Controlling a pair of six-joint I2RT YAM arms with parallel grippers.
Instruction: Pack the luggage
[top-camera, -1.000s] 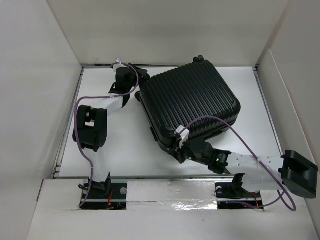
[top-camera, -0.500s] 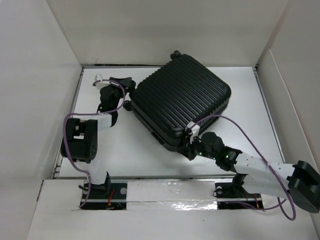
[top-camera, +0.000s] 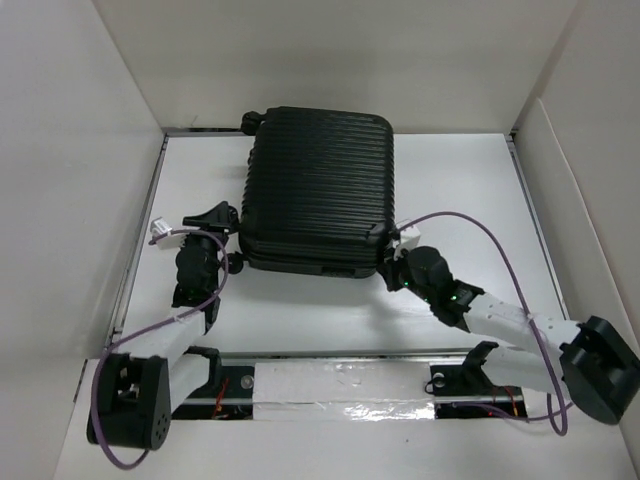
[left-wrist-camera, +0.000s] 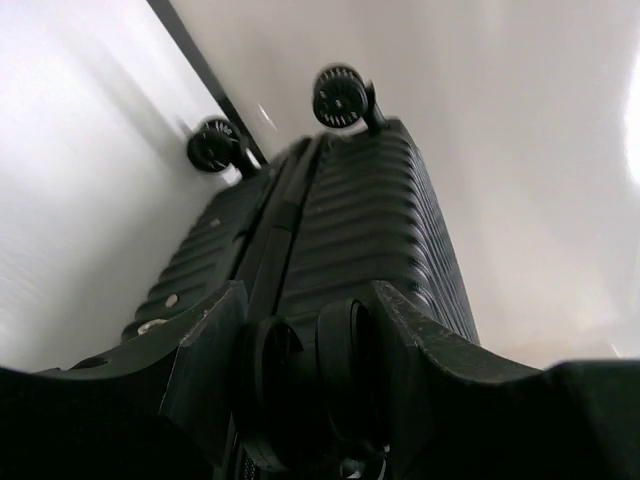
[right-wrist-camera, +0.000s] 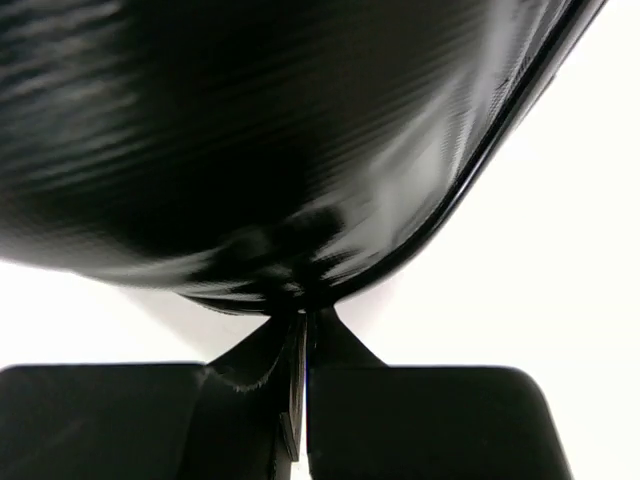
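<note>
The luggage (top-camera: 318, 190) is a black ribbed hard-shell suitcase lying flat and closed on the white table, its long side running away from me. My left gripper (top-camera: 232, 262) sits at its near left corner, jaws closed round a black caster wheel (left-wrist-camera: 340, 360). In the left wrist view the shell (left-wrist-camera: 370, 220) stretches away to two far wheels (left-wrist-camera: 340, 97). My right gripper (top-camera: 385, 270) is at the near right corner, shut on nothing, its fingertips against the glossy shell (right-wrist-camera: 250, 130).
White walls (top-camera: 80, 150) close in the table on the left, back and right. A silver taped strip (top-camera: 340, 375) runs along the near edge between the arm bases. Purple cables (top-camera: 480, 235) loop off both arms.
The luggage has swung counter-clockwise and shifted left, from diagonal to square with the table. My left arm drew back to the near left with the wheel; the right gripper followed its corner.
</note>
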